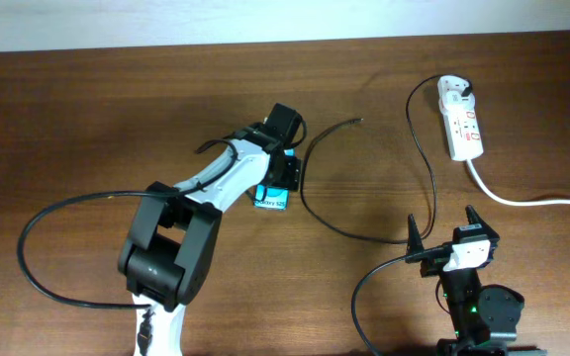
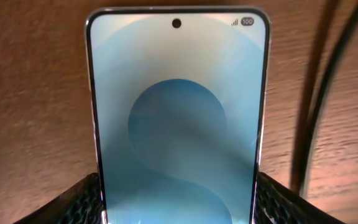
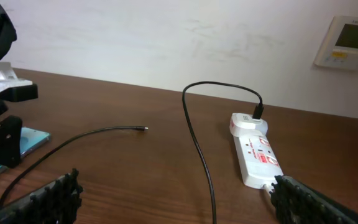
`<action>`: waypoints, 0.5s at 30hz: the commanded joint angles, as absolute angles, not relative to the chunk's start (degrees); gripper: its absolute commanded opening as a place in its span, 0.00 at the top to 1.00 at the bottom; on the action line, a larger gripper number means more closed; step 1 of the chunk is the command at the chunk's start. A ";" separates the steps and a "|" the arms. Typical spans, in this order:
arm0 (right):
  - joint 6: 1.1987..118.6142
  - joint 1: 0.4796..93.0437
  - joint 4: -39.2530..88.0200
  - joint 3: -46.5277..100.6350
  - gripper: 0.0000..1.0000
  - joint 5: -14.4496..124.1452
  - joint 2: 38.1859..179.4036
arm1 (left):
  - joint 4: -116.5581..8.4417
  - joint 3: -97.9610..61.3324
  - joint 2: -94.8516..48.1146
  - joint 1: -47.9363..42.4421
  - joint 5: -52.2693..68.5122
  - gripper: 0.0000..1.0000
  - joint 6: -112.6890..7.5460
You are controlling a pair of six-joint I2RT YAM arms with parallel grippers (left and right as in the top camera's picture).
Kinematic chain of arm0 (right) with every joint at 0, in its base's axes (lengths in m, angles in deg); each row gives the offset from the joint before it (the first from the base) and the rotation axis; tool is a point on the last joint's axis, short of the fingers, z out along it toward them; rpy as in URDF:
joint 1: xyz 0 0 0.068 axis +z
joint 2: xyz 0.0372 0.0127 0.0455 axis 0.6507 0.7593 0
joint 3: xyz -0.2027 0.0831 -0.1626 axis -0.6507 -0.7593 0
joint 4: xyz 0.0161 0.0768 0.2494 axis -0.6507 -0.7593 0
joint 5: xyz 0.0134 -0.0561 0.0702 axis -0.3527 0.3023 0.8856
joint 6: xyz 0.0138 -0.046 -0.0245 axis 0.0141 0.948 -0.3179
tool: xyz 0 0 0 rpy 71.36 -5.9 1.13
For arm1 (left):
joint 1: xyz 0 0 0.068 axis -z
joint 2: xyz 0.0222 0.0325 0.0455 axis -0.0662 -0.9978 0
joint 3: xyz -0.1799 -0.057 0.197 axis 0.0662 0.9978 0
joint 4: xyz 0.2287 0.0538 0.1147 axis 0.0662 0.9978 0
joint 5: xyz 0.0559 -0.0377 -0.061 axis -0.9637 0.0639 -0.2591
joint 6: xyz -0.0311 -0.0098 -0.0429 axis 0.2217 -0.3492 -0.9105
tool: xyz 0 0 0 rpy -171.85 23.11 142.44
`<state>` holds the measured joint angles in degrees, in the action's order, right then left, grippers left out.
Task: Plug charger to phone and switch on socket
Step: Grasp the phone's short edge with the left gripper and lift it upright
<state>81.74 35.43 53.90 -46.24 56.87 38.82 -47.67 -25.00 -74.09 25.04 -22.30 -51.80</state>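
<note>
The phone (image 2: 178, 112) lies flat on the brown table with its blue screen up; in the overhead view only its end with the white strip (image 1: 271, 199) shows. My left gripper (image 2: 179, 193) is shut on the phone, one finger on each long edge. The black charger (image 1: 419, 163) is plugged into the white socket (image 1: 462, 119) and loops across the table to its free tip (image 1: 361, 121), right of the phone. My right gripper (image 1: 441, 229) is open and empty, well above the table just beyond the cable's loop (image 3: 207, 180), with the socket (image 3: 257, 155) ahead right.
The socket's thick white cord (image 1: 522, 201) runs off to the right edge. My left arm (image 1: 196, 198) lies diagonally across the table's middle. A wall controller (image 3: 352, 40) hangs on the white wall behind the table.
</note>
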 commanded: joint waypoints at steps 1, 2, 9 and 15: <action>81.94 35.39 53.55 -46.51 0.02 57.55 38.49 | -44.87 -27.52 -76.69 24.15 -21.71 0.47 -54.09; 81.94 35.39 53.57 -46.51 0.02 57.55 38.49 | -43.73 -28.54 -76.69 24.15 -22.70 0.48 -54.57; 81.94 35.39 53.55 -46.51 0.02 57.55 38.49 | -34.31 -36.94 -76.69 24.15 -25.10 0.48 -57.70; 81.94 35.39 53.57 -46.51 0.02 57.55 38.49 | -26.81 -43.47 -76.64 24.15 -25.04 0.51 -59.18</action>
<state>81.74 35.43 53.90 -46.24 56.87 38.82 -28.10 -40.17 -76.64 24.61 -24.10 -57.24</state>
